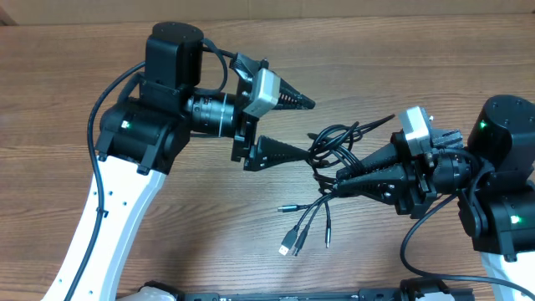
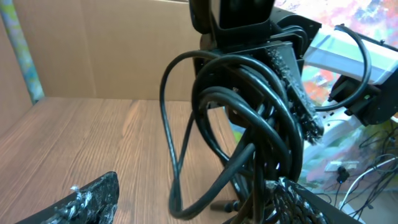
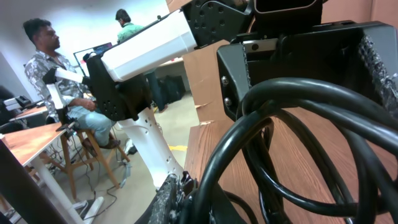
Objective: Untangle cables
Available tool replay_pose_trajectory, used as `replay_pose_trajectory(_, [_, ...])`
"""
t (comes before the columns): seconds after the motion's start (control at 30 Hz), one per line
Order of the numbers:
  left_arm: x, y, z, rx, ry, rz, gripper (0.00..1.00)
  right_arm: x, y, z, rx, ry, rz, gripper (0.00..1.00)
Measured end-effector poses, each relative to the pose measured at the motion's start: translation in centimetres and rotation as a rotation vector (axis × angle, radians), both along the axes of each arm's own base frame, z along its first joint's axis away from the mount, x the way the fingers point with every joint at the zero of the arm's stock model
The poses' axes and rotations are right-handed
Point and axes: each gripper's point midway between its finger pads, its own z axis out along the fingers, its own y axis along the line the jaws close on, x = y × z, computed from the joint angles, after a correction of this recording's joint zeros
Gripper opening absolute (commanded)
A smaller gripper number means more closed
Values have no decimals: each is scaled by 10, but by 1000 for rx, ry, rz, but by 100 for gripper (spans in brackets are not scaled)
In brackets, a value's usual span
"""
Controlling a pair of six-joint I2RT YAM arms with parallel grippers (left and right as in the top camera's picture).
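Glossy black cables (image 2: 280,130) looped, knotted.

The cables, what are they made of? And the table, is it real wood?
The cables look like black rubbery plastic: smooth, slightly shiny, bending easily in loops. Their plug tips look like silver metal. The table shows brown wood grain, though it could be a printed laminate.

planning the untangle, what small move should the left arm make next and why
Probably close the left fingers on the nearest loop of the cables. They stand open with that loop at their tips, while the right fingers are shut on them, so a second grip would let the arms pull it apart.
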Motion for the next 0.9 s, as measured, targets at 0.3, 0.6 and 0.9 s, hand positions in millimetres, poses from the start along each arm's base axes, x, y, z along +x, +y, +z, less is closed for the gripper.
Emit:
replay_pose_trajectory(0.3, [-2, -1, 0, -2, -2, -8, 81, 0, 0, 0, 0, 1, 0, 10])
replay_pose_trajectory(0.6, [-14, -11, 0, -9, -44, -58, 78, -4, 0, 2, 8, -6, 24, 10])
replay_pose_trajectory(0.9, [-22, -17, 1, -27, -128, -101, 66, -4, 0, 2, 8, -6, 24, 10])
